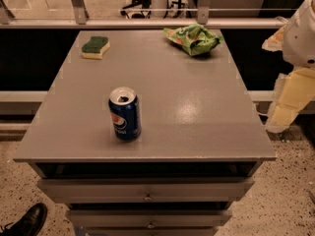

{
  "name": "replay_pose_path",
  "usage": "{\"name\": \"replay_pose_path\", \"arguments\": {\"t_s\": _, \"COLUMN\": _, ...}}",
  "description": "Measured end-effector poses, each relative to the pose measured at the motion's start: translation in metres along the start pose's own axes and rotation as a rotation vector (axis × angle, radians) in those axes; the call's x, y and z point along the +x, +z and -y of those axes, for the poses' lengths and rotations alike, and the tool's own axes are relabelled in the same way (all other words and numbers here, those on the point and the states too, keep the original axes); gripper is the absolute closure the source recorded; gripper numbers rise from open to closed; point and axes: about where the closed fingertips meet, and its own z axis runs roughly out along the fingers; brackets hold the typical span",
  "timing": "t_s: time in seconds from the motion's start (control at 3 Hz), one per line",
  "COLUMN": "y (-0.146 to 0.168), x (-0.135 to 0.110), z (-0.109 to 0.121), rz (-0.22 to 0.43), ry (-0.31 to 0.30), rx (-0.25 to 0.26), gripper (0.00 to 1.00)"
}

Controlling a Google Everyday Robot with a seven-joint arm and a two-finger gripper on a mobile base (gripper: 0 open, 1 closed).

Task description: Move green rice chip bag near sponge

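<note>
The green rice chip bag (pixel 193 38), wrinkly bright green foil with white and red-orange print, lies at the far right of the grey table top (pixel 197 107). The sponge (pixel 95 47), dark green over pale yellow foam, lies at the far left. About a third of the table's width separates them. My arm, white and pale yellow, hangs off the table's right side. Its gripper (pixel 281 116) is beside the right edge, well away from the bag and holding nothing that shows.
A blue Pepsi can (pixel 125 113), opened, stands upright at the front left-centre of the table. Drawers (pixel 147 191) sit under the top. A rail and glass run behind the table. A black shoe (pixel 24 222) is on the floor at the front left.
</note>
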Motion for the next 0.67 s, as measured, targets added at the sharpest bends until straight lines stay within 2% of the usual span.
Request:
{"name": "replay_pose_path", "arguments": {"t_s": 0.33, "y": 0.0, "x": 0.0, "z": 0.0, "rz": 0.0, "ry": 0.0, "rx": 0.0, "gripper": 0.0}}
{"name": "replay_pose_path", "arguments": {"t_s": 0.67, "y": 0.015, "x": -0.003, "z": 0.016, "rz": 0.032, "ry": 0.032, "rx": 0.022, "gripper": 0.0}}
